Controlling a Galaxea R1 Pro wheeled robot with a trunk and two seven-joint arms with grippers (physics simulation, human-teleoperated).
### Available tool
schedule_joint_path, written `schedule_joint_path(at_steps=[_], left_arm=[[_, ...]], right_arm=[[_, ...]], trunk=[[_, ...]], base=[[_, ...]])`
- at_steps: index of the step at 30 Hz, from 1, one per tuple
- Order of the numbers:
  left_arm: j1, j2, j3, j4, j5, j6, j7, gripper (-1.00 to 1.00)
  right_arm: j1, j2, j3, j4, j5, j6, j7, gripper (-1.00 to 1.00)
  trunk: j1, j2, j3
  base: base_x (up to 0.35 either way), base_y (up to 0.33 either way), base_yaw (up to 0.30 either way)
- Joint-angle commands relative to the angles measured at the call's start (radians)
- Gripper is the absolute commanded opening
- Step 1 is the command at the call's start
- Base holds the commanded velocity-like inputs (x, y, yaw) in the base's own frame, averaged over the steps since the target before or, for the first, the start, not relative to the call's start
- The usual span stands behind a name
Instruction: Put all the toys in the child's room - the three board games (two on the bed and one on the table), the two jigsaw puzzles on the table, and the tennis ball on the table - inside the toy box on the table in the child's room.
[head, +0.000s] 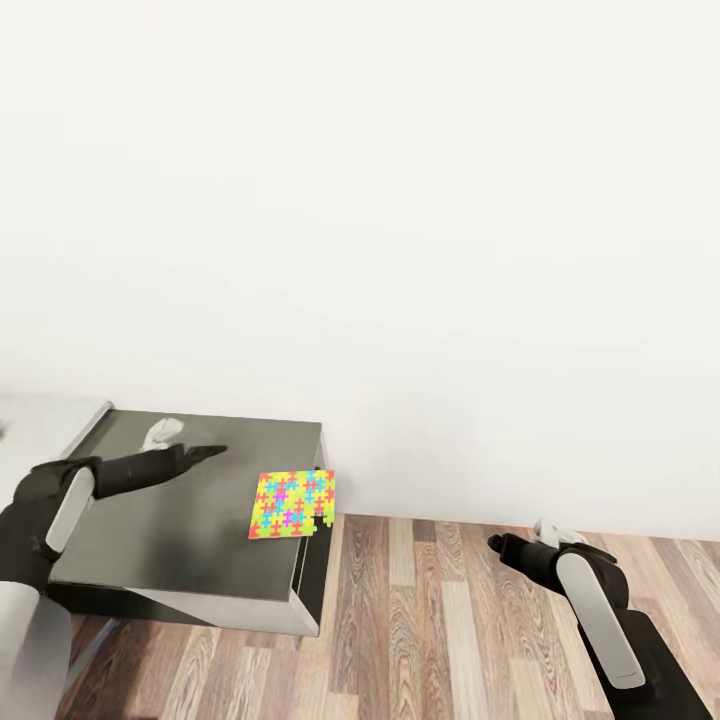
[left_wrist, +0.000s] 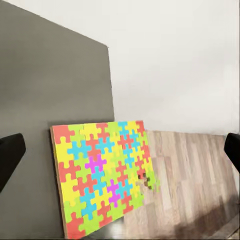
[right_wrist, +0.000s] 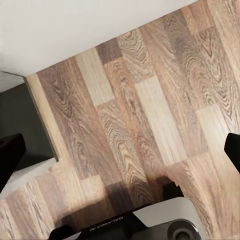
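Closest to me in the head view, my left arm reaches out over the dark grey table (head: 180, 520), its left gripper (head: 205, 453) hovering above the bare top with nothing in it. Through the left wrist camera I see its two black fingers (left_wrist: 9, 159) standing wide apart at the picture's edges, so that claw is spread and empty. My right arm hangs low on the other side, over the wood-plank floor (head: 450, 620), well apart from the table; the right gripper (head: 497, 544) points toward the table's side. The right wrist camera looks straight down on the planks, and its dark fingertips (right_wrist: 10, 152) sit far apart at the two edges, so that claw is spread too, holding nothing. A little beyond the left gripper lies a jigsaw puzzle (head: 292, 503), a thin sheet of pink, yellow, green and blue pieces. It rests flat at the middle of the table's right side, with its right edge sticking out past the table's edge over the floor. One corner of the sheet has a piece or two missing or dark; I cannot tell which. Behind everything stands a plain white wall (head: 400, 200).
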Motion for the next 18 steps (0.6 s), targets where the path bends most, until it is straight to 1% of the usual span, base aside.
schedule_joint_path(at_steps=[1,2,3,4,6,8,10,11,14,18], left_arm=[[0.009,0.007,0.003,-0.023,-0.001,0.015,-0.027,1.0],[0.026,0.018,0.009,-0.066,0.0,0.033,-0.069,1.0],[0.034,0.023,0.012,-0.088,0.0,0.042,-0.088,1.0],[0.052,0.03,0.021,-0.128,0.001,0.059,-0.123,1.0],[0.071,0.035,0.035,-0.168,0.001,0.077,-0.155,1.0],[0.106,0.04,0.07,-0.245,0.002,0.112,-0.214,1.0],[0.138,0.042,0.098,-0.314,0.003,0.13,-0.266,1.0],[0.146,0.043,0.102,-0.329,0.003,0.133,-0.277,1.0],[0.174,0.043,0.114,-0.386,0.003,0.147,-0.321,1.0],[0.185,0.043,0.118,-0.416,0.004,0.157,-0.34,1.0]], right_arm=[[-0.001,0.0,0.0,-0.001,-0.011,0.002,-0.007,1.0],[-0.001,0.0,-0.001,-0.001,-0.011,0.001,0.003,1.0],[-0.001,0.0,-0.001,-0.002,-0.012,0.001,0.01,1.0],[-0.001,0.0,-0.001,-0.003,-0.011,-0.003,0.029,1.0],[-0.001,-0.001,0.001,-0.003,-0.011,-0.013,0.054,1.0],[-0.001,-0.002,0.004,-0.003,-0.009,-0.046,0.117,1.0],[-0.001,-0.004,0.003,0.0,-0.007,-0.082,0.188,1.0],[-0.001,-0.005,0.003,0.001,-0.007,-0.09,0.207,1.0],[0.0,-0.008,0.002,0.003,-0.006,-0.128,0.297,1.0],[0.002,-0.01,-0.001,0.014,-0.006,-0.163,0.391,1.0]], trunk=[[0.001,-0.002,-0.001],[0.001,-0.002,0.0],[0.001,-0.002,0.002],[0.001,-0.002,0.003],[0.001,-0.002,0.006],[0.001,-0.002,0.009],[0.001,-0.002,0.012],[0.001,-0.002,0.014],[0.001,-0.002,0.019],[0.001,-0.002,0.025]], base=[[0.0,0.0,0.0],[0.0,0.0,0.0],[0.0,0.0,0.0],[0.0,0.0,0.0],[0.0,0.0,0.0],[0.0,0.0,-0.002],[0.0,0.0,-0.031],[0.0,0.0,-0.048],[0.0,0.0,-0.08],[0.0,0.0,-0.13]])
